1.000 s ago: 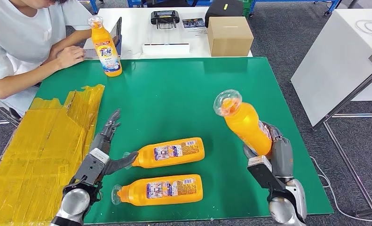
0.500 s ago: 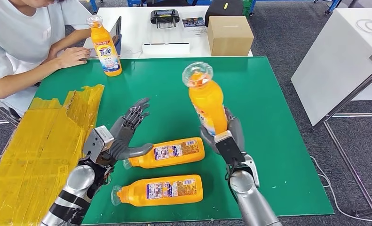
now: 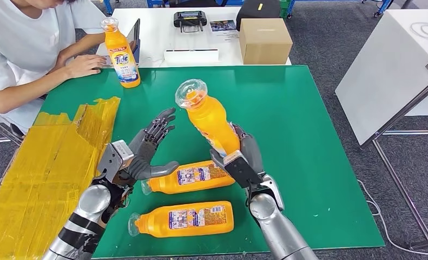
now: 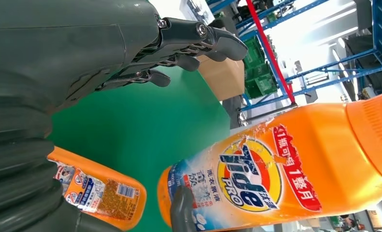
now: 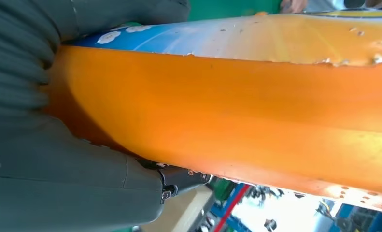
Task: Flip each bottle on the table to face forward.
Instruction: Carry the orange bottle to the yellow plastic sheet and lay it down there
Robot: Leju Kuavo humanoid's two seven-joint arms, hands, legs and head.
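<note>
The robot's right hand (image 3: 243,158) is gripping a tilted orange plastic detergent bottle (image 3: 210,122) above the green table (image 3: 287,108), its clear cap leaning toward eleven o'clock, while the spread, empty left hand (image 3: 141,154) is waiting; a loose handover risks a drop.

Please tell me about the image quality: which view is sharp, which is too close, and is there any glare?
Head view: evenly lit and sharp, the green table with soft shadows. Left wrist view: the held bottle label is readable, though the windows behind are overexposed. Right wrist view: very close, the bottle appears soft, with bright glare at the picture's far corner.
</note>
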